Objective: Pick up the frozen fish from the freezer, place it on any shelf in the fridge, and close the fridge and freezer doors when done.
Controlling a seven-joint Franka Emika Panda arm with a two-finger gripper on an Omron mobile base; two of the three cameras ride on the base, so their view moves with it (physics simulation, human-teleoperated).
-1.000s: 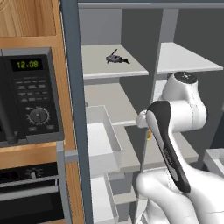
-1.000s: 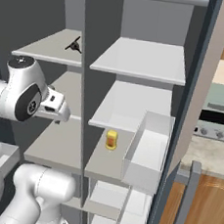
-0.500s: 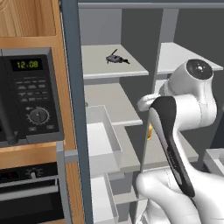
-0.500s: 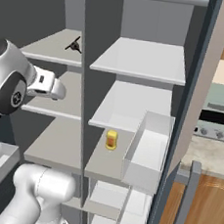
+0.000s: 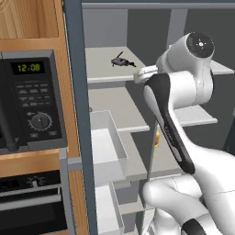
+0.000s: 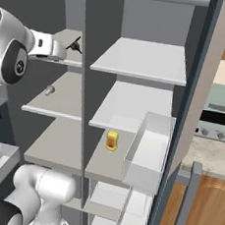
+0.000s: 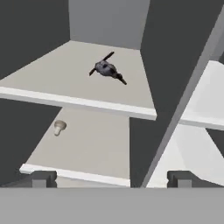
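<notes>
The frozen fish (image 7: 106, 70), small, dark and spiky, lies on the top shelf of the freezer (image 5: 103, 64), the left half of the open unit. It also shows as the fish (image 5: 120, 61) and the fish (image 6: 75, 45). My gripper (image 7: 111, 179) hovers in front of that shelf's edge, open and holding nothing, with the fish ahead and a little above its fingertips (image 7: 41, 178). From the right base view my hand (image 6: 52, 49) sits just left of the fish. The fridge's top shelf (image 6: 140, 58) is bare. Both doors, the freezer door (image 5: 75, 114) and the fridge door (image 6: 190, 118), stand open.
A yellow jar (image 6: 112, 140) stands on a lower fridge shelf beside the door's white bin (image 6: 147, 148). A small pale mushroom-like thing (image 7: 59, 127) lies on the freezer's second shelf. A black microwave (image 5: 32, 101) in wooden cabinetry is at the left, and a stove (image 6: 223, 112) at the right.
The arm has risen from the level of the second shelf to the level of the top freezer shelf, bringing the hand up beside the fish. The jaws stayed open.
</notes>
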